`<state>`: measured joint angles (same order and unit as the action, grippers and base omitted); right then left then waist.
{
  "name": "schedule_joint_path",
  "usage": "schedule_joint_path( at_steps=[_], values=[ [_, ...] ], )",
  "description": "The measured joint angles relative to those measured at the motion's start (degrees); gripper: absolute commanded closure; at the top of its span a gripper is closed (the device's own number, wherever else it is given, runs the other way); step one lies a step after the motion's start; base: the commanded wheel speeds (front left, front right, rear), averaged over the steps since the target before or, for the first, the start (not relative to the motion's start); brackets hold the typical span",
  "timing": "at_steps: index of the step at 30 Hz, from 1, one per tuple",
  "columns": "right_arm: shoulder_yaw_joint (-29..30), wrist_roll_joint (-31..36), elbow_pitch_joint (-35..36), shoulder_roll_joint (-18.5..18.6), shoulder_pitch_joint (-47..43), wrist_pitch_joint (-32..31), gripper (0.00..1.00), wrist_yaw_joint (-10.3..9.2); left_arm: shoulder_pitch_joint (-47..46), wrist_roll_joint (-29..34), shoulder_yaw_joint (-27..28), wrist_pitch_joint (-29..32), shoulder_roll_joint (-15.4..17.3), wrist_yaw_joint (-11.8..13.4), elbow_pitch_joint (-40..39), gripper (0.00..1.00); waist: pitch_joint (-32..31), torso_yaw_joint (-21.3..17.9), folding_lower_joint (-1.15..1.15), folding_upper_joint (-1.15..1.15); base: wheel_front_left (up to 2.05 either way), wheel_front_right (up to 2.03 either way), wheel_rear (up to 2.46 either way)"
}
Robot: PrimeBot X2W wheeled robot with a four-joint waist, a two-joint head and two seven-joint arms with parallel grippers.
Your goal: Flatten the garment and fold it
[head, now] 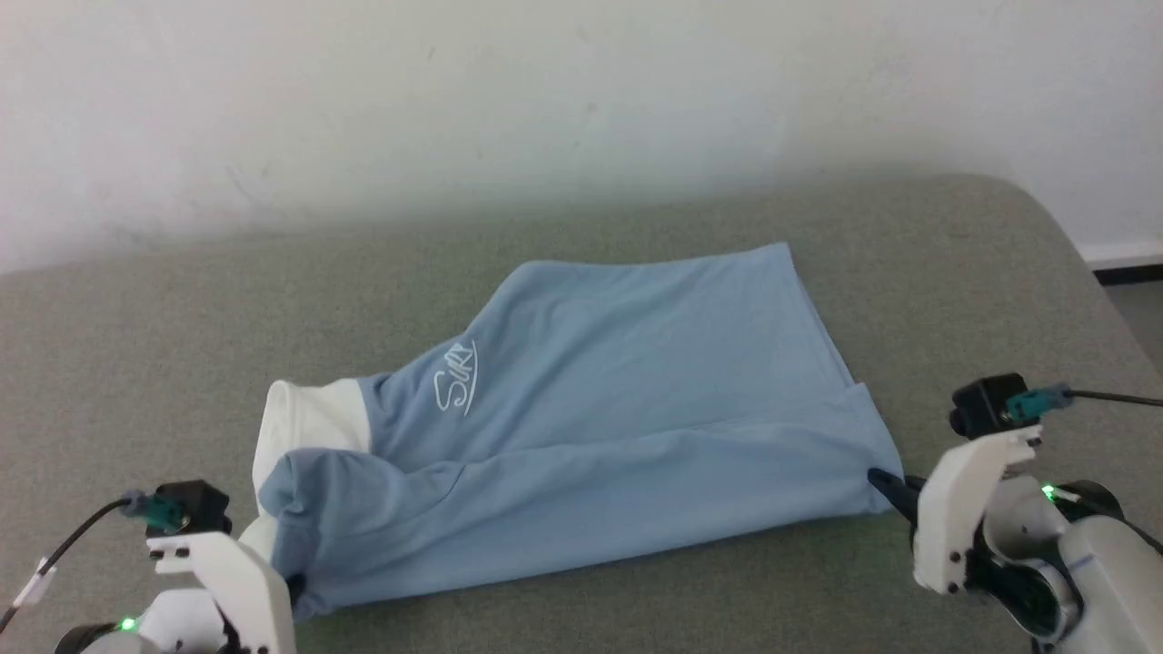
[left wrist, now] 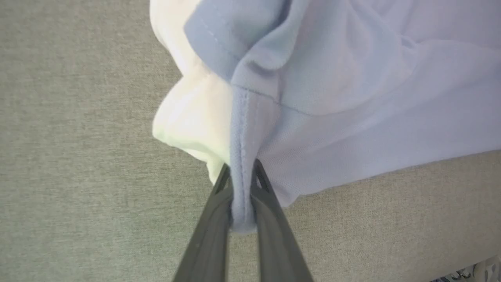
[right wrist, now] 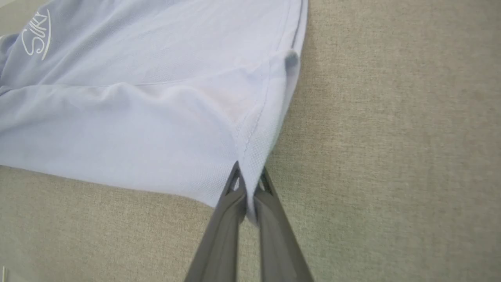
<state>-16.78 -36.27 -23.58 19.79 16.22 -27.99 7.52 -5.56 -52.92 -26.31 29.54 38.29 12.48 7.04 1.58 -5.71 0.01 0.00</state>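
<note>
Left gripper (left wrist: 239, 172) and right gripper (right wrist: 249, 176) jaws clamp near corners of soft light-blue shirt (head: 618, 391); shallow right bite may slip under pull.

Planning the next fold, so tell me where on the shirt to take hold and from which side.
Grip the shirt at its two near corners, coming from the near edge: that edge runs long, and the seamed hems there bunch thin enough to pinch. The left gripper and right gripper are shut on those corners.
</note>
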Motion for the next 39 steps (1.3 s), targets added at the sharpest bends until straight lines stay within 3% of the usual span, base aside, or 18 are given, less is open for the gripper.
schedule_joint_path(
  at_steps=[4,8,14,18,19,20,21,22,32,35,39],
  values=[
    [2.6,0.6,8.0,2.1,-6.2,-1.6,1.0,0.01,5.2,0.0,1.7,-1.0,3.1,2.6,-5.8,1.0,-2.7,-0.2,-0.01,0.0,0.0,0.0,0.0],
    [6.9,1.8,14.9,1.7,-14.9,-5.7,1.0,0.02,10.7,-0.3,2.5,-1.1,4.7,5.1,-10.7,1.0,-5.1,-0.2,-0.01,0.0,0.0,0.0,0.0],
    [14.3,5.6,20.2,-3.5,-27.9,-9.9,1.0,0.02,19.4,-3.3,2.7,-1.6,3.8,7.8,-12.5,1.0,-7.2,-0.3,-0.02,0.0,0.0,0.0,0.0],
    [17.9,9.2,20.5,-6.6,-32.6,-10.3,1.0,0.04,22.9,-4.9,2.7,-2.8,2.0,8.2,-11.0,1.0,-7.3,-0.8,-0.02,0.0,0.0,0.0,0.0],
    [18.7,9.3,20.4,-7.6,-33.3,-10.0,0.9,0.04,23.1,-5.1,2.7,-3.3,1.5,8.2,-10.6,1.0,-7.2,-0.9,-0.02,0.0,0.0,0.0,0.0],
    [19.0,9.8,20.2,-8.2,-33.7,-9.7,0.63,0.04,23.2,-5.1,2.7,-3.7,1.2,8.2,-10.0,1.0,-7.1,-0.9,-0.02,0.0,0.0,0.0,0.0],
    [19.0,10.3,20.0,-8.7,-34.0,-9.3,0.3,0.03,23.1,-5.1,2.8,-4.5,0.8,8.1,-9.4,0.71,-6.9,-0.9,-0.01,0.0,0.0,0.0,0.0],
    [19.2,10.6,19.9,-9.2,-34.2,-8.3,0.0,0.0,23.0,-5.2,3.2,-5.0,0.2,8.2,-8.8,0.0,-6.8,-0.9,-0.01,0.0,0.0,0.0,0.0],
    [20.6,14.3,26.4,-11.9,-30.2,10.0,0.0,0.0,16.9,-2.5,6.5,-11.0,-0.1,7.8,-11.8,0.0,-6.3,-0.8,-0.01,0.0,0.0,0.0,0.0],
    [20.4,15.7,29.3,-12.4,-28.7,13.4,0.0,0.0,12.0,-0.3,7.2,-12.2,0.1,8.4,-13.0,0.0,-5.6,-0.9,-0.01,0.0,0.0,0.0,0.0],
    [19.9,17.2,32.8,-12.7,-25.5,17.5,0.0,0.0,2.7,2.2,6.2,-13.2,-2.1,8.4,-12.6,0.0,-3.6,-1.2,-0.01,0.0,0.0,0.0,0.0]
  ],
)
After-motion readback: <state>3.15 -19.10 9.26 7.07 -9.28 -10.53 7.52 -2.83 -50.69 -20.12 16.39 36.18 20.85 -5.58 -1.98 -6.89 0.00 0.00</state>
